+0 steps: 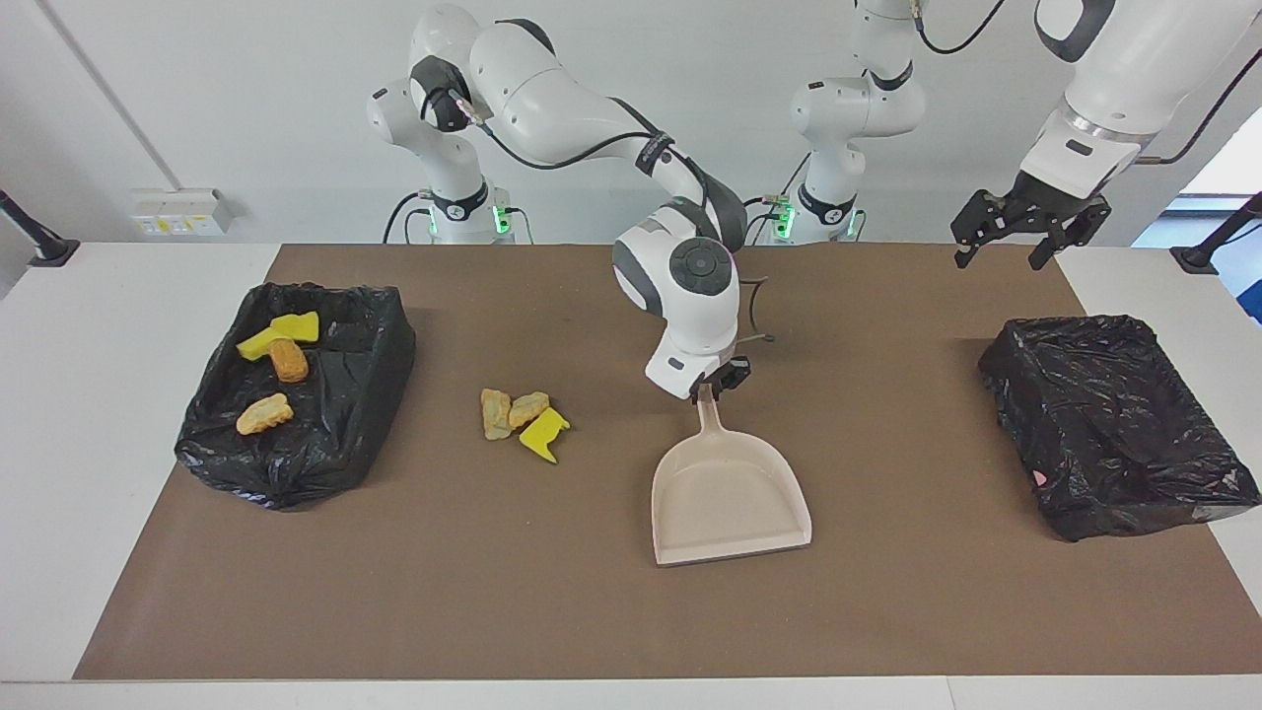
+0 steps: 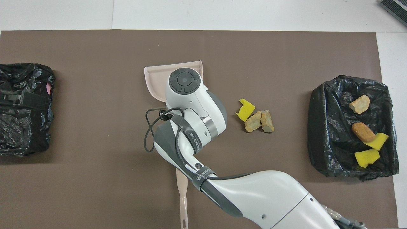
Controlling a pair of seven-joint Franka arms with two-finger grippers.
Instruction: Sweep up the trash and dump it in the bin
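Right claw is clenched on the handle of the beige dustpan, pan flat on the brown mat mid-desk, mouth pointing away from the robots. Loose trash, two tan lumps and a yellow sponge chunk, sits on the mat beside the pan, toward the right arm's end. More bits lie in the black-lined bin at that end. Left claw waits released, up over the mat's corner near the second bin. Brush handle lies on the mat near the robots.
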